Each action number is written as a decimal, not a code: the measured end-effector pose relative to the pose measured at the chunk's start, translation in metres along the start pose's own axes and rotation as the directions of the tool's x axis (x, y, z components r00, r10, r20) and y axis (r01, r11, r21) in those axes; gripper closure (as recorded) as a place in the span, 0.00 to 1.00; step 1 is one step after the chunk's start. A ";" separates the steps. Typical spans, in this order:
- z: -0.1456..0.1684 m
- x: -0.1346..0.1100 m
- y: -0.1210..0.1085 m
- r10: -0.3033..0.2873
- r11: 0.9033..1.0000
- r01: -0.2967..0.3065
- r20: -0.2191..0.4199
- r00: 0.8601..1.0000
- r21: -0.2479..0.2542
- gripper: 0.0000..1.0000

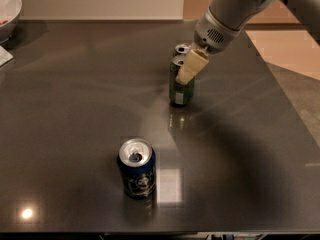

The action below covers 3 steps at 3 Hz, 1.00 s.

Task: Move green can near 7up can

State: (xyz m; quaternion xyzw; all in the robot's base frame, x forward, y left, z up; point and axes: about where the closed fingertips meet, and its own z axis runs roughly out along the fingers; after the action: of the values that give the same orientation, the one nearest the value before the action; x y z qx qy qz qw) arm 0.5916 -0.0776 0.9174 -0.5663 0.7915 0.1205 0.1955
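The dark green can (180,92) stands upright on the dark table, right of centre. My gripper (183,73) comes down from the upper right and is shut on the can's upper part, with one cream finger (192,64) across its front. The 7up can (182,49) stands directly behind the green can. Only its silver top and a pale strip show. The two cans look close or touching; I cannot tell which.
A dark blue can (136,169) stands upright near the front of the table (75,109). A white bowl (7,6) sits at the far left corner, with a white object (4,56) at the left edge. The table's right edge runs diagonally, with floor beyond it.
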 end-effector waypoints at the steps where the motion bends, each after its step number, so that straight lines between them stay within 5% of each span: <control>1: -0.003 0.016 -0.016 0.053 0.998 -0.053 0.007 0.999 0.023 0.83; 3: 0.000 0.040 -0.035 0.120 0.991 -0.122 0.029 0.992 0.051 0.37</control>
State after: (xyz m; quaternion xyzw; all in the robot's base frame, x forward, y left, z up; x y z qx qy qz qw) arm 0.6130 -0.1230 0.9004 -0.5104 0.8247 0.1184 0.2129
